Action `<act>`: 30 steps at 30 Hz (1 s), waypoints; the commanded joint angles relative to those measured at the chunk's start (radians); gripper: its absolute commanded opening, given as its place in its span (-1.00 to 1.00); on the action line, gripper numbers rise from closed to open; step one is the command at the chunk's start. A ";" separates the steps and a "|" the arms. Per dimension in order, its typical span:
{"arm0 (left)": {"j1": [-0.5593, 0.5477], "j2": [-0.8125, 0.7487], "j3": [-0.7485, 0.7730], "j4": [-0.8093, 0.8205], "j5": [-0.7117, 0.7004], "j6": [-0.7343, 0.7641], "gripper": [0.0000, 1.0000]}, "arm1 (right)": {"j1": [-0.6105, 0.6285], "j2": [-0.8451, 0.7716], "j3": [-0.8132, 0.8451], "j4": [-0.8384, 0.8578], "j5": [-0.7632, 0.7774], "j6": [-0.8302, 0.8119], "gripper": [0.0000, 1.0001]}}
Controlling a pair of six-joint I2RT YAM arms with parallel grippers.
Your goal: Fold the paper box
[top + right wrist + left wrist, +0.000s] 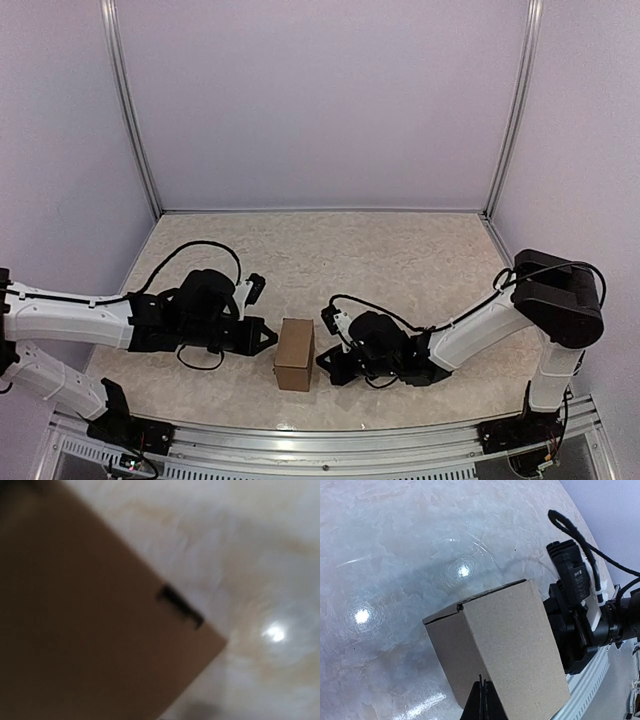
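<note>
Top external, paper box [294, 354] between left fingers [263, 338], right fingers [330, 365] (each pressed together), right wrist blurred

The table [400, 260] has a beige, marbled top with a glossy finish. In the left wrist view two bright glare spots [463, 571] lie on it. Pale lilac walls [320, 100] close it in on the far, left and right sides. A metal post [131, 110] stands at the far left corner and a second post [512, 110] at the far right. A ribbed metal rail [330, 453] runs along the near edge.
</note>
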 commanded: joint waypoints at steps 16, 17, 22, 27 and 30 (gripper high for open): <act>-0.066 0.068 0.081 0.036 0.011 -0.002 -1.00 | -0.004 0.190 0.106 0.114 -0.071 0.129 -1.00; -0.066 0.073 0.086 0.034 0.011 -0.001 -1.00 | -0.005 0.185 0.100 0.108 -0.062 0.124 -1.00; -0.063 0.081 0.091 0.026 0.001 0.005 -1.00 | -0.021 0.140 0.045 0.048 0.026 0.082 -1.00; -0.056 0.092 0.101 0.024 0.007 0.011 -1.00 | -0.038 0.077 -0.025 -0.023 0.100 0.032 -1.00; -0.054 0.105 0.119 0.024 0.017 0.020 -1.00 | -0.040 0.048 -0.050 -0.067 0.144 0.002 -1.00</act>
